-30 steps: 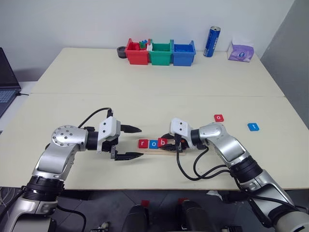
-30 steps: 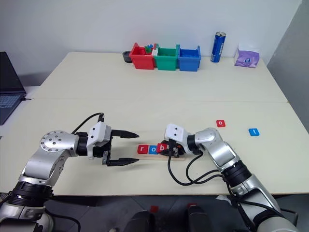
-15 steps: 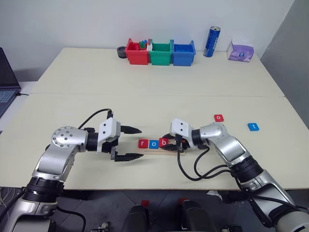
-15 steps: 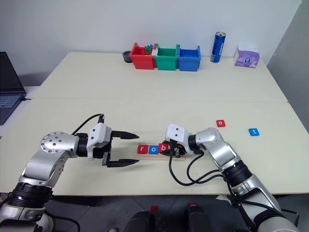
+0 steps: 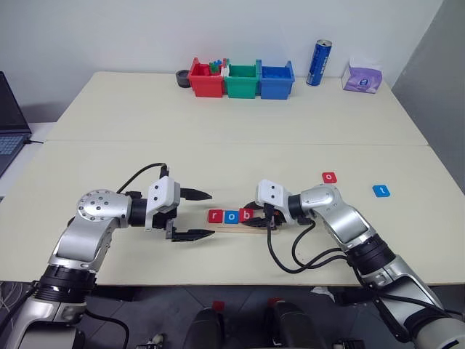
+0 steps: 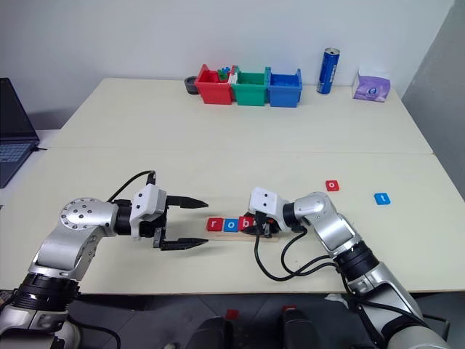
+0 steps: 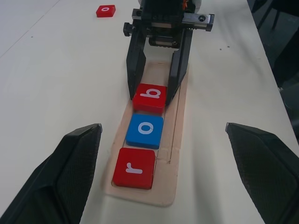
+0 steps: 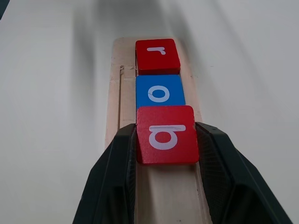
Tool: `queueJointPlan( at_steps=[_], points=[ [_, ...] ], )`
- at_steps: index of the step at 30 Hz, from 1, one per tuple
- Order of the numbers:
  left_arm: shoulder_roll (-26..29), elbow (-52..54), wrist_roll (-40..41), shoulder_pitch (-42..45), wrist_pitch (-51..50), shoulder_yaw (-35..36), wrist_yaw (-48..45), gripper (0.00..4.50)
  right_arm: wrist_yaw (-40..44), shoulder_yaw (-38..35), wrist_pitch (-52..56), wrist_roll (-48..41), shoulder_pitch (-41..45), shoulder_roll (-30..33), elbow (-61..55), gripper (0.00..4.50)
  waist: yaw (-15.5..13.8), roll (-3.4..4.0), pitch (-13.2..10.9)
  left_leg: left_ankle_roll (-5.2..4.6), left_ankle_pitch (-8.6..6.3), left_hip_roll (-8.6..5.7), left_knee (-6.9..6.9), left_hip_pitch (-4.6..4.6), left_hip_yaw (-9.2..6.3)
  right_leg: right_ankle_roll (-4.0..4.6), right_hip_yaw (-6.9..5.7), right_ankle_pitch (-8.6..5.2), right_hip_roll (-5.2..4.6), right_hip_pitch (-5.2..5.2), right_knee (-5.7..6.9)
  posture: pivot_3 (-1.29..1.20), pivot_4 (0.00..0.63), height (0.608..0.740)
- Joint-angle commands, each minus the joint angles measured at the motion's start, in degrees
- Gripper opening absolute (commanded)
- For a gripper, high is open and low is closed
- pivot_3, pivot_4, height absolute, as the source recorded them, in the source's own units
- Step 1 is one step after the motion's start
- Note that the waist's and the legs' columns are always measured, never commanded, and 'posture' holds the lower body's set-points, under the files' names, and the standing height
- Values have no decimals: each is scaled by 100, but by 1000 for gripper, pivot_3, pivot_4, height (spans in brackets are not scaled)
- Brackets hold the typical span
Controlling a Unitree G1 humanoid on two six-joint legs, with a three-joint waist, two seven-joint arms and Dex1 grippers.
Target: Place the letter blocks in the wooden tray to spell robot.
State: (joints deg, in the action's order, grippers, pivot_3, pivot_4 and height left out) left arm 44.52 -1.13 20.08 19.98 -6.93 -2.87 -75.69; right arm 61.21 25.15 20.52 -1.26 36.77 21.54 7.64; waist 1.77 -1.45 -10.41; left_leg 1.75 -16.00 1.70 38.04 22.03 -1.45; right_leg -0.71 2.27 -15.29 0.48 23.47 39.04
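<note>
Right gripper (image 7: 158, 95) clamps red square "b" tile (image 7: 150, 98) in pale wooden tray (image 7: 174, 154) near tabletop's front edge; left gripper (image 5: 195, 214) spread wide.

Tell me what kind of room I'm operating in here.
Probably an office or lab workspace: pale tables pushed together against a plain wall, a laptop at the left edge, and red, green and blue plastic bins beside a drink can and tissue pack.

Right claw (image 8: 167, 140) clamps red b block (image 8: 166, 134) – on wooden tray (image 8: 122, 93).
</note>
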Motion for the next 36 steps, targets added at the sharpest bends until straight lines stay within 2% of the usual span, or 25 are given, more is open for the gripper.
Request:
queueJointPlan(
  at_steps=[1, 5, 6, 10, 13, 22, 25, 35, 36],
  points=[
    [7, 9, -3, 81, 127, 87, 3, 4500, 54, -55, -68, -38, 157, -29, -71, 1457, 0, 0, 0, 0, 0, 0, 0, 0, 0, 0, 0, 0, 0, 0, 0, 0, 150, 740],
    [-14, -29, -23, 97, 166, 70, 19, 4500, 45, -61, -70, -25, 181, -39, -32, 1457, -1, 0, 0, 0, 0, 0, 0, 0, 0, 0, 0, 0, 0, 0, 0, 0, 150, 740],
    [-16, -38, -25, 99, 177, 68, 19, 4500, 38, -60, -70, -21, 184, -42, -27, 2178, 0, 0, 0, 0, 0, 0, 0, 0, -1, 0, 0, 0, 0, 0, 1, 0, 150, 740],
    [-32, -69, -44, 110, 207, 58, 21, 4500, 45, -67, -61, -35, 193, -41, -21, 3386, 0, 0, 0, 0, 0, 0, 0, 0, -1, 0, 0, 0, 0, 0, 0, 0, 150, 740],
    [-37, -106, -63, 120, 230, 58, 16, 4500, 63, -79, -35, -59, 186, -28, -70, 4474, -1, 0, 0, 0, 0, 0, 0, 0, 0, 1, 0, 0, 0, 0, 1, 0, 150, 740],
    [-72, -124, -81, 148, 234, 57, 4, 4500, 50, -439, 450, -469, 368, -61, -273, 4474, -1, 0, 0, 0, 0, 0, 0, 0, -3, 1, 0, 1, 0, 0, 2, 0, 150, 740],
    [-78, -128, -89, 147, 241, 57, -7, 4500, 28, -504, 492, -534, 388, -60, -237, 3853, -1, 0, 0, 0, 0, 1, 0, 0, -2, 1, -1, 1, -1, 0, 2, 0, 150, 740],
    [-84, -131, -96, 175, 224, 51, -5, 4500, -280, -260, -66, -121, 309, -112, 159, 259, 2, 0, 0, 0, 0, 0, 0, 0, 1, 1, 0, 1, -1, 1, 2, 0, 150, 740],
    [-82, -124, -96, 174, 220, 51, -4, 4500, -324, -250, -123, -78, 312, -132, 206, 19, 1, 0, 0, 0, 0, 0, 0, 0, 1, 1, -1, 1, -1, 1, 2, 0, 150, 740]
  ],
)
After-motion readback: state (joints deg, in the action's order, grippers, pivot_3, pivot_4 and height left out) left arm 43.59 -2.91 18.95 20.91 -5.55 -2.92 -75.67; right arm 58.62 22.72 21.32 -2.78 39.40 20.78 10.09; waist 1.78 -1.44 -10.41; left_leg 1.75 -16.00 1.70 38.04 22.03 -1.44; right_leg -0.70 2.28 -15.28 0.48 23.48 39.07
